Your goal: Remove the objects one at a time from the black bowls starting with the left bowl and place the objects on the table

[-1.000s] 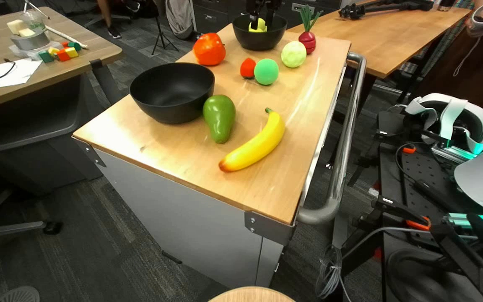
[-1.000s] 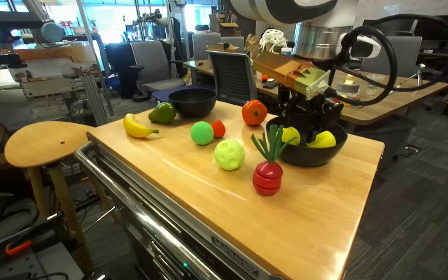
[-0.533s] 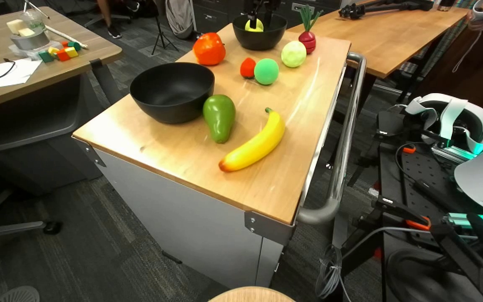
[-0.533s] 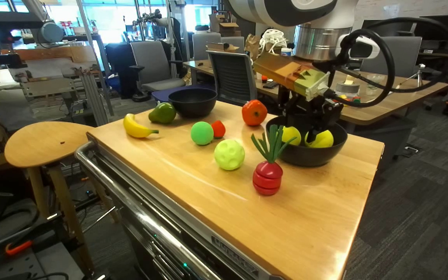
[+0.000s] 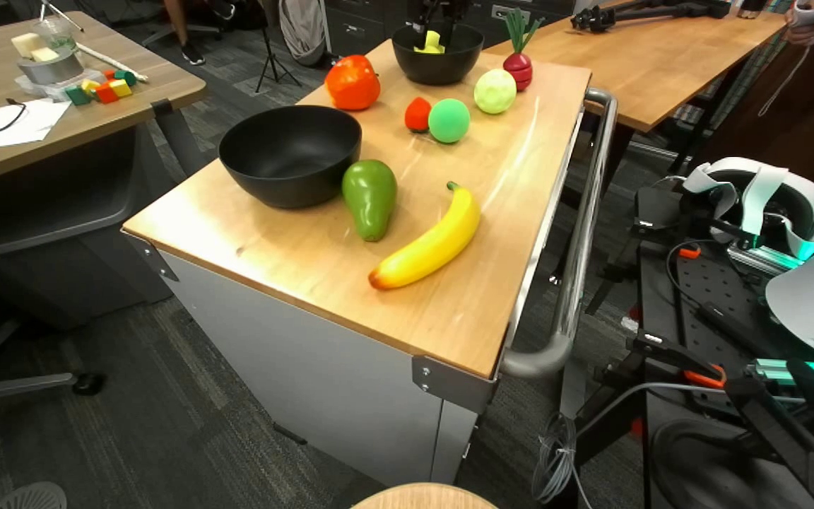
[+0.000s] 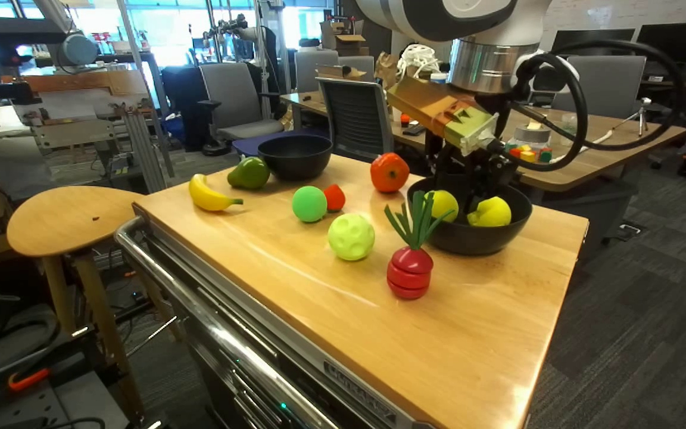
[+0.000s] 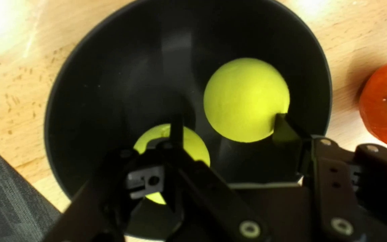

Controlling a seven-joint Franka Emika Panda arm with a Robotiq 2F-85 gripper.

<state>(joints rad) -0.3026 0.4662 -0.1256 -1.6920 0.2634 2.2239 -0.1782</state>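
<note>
Yellow-green round piece [image 7: 244, 94] and a second yellow piece [image 7: 196, 144] sat in the black bowl [image 7: 89, 84] near the tomato [image 6: 389, 173]; my gripper [image 7: 228, 121] was down in that bowl, fingers [image 7: 176, 132] well parted, in the wrist view one overlapping each piece, couldn't tell contact; banana [image 6: 208, 196] lay on the table [image 6: 486, 310] near the other black bowl [image 6: 295, 170]

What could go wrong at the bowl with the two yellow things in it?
In the wrist view, the ball-shaped yellow piece sits nearer one finger of the open gripper, so closing might roll it away.
The other yellow piece lies close by and could get bumped.
The black bowl stands near the edge of the table, so a hard push might send it toward the floor.
</note>
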